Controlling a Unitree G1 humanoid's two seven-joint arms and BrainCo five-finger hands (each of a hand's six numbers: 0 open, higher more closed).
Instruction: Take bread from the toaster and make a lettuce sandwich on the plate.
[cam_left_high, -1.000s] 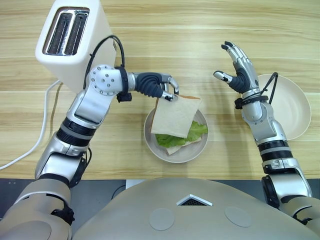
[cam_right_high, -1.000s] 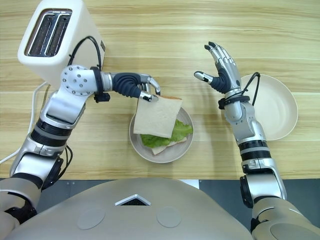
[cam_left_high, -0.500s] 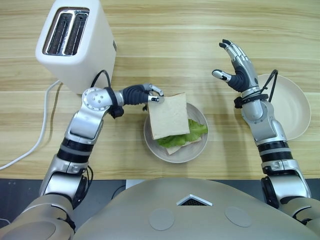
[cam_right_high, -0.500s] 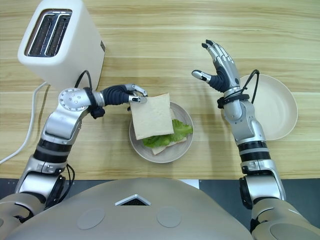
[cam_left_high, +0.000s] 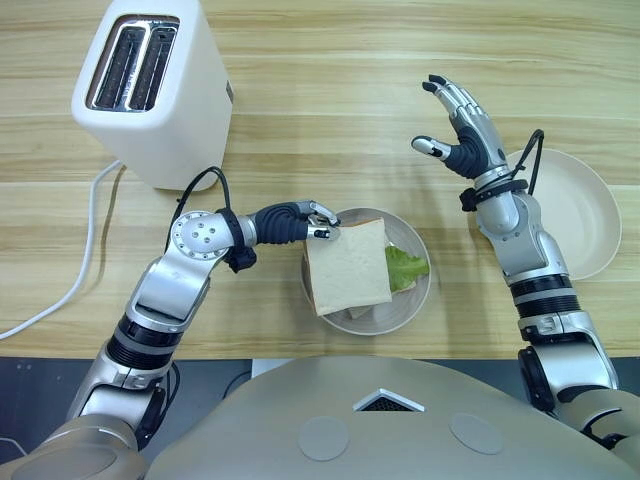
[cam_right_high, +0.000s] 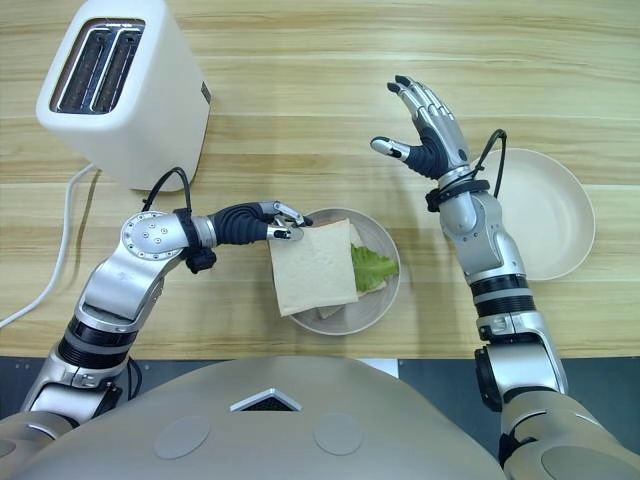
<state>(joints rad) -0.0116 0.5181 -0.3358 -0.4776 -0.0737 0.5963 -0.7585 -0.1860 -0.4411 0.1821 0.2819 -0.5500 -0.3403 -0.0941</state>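
The robot's left hand (cam_left_high: 318, 215) pinches the far-left corner of a pale, square slice of bread (cam_left_high: 348, 267), its fingertips pressed together on the crust. The slice spreads away from the hand, to its right and toward the robot, over a round grey plate (cam_left_high: 412, 308) with a raised rim. A ruffled leaf of green lettuce (cam_left_high: 405, 268) pokes out from under the slice on the side farthest from that hand, and the edge of a second slice (cam_left_high: 360, 313) shows beneath. Whether the top slice already lies flat on the lettuce or is held just above it is hard to tell from above.

The right hand (cam_left_high: 462, 125) is held up and spread wide, holding nothing, well to the right of the plate. Just beyond it to the right sits a smooth cream dish (cam_left_high: 585, 215), shallow and round.

Up and to the left of the left hand stands a glossy white toaster (cam_left_high: 165, 110), a rounded box with two dark slots, its white cord (cam_left_high: 70, 270) trailing over the pale wood-grain surface (cam_left_high: 330, 80).
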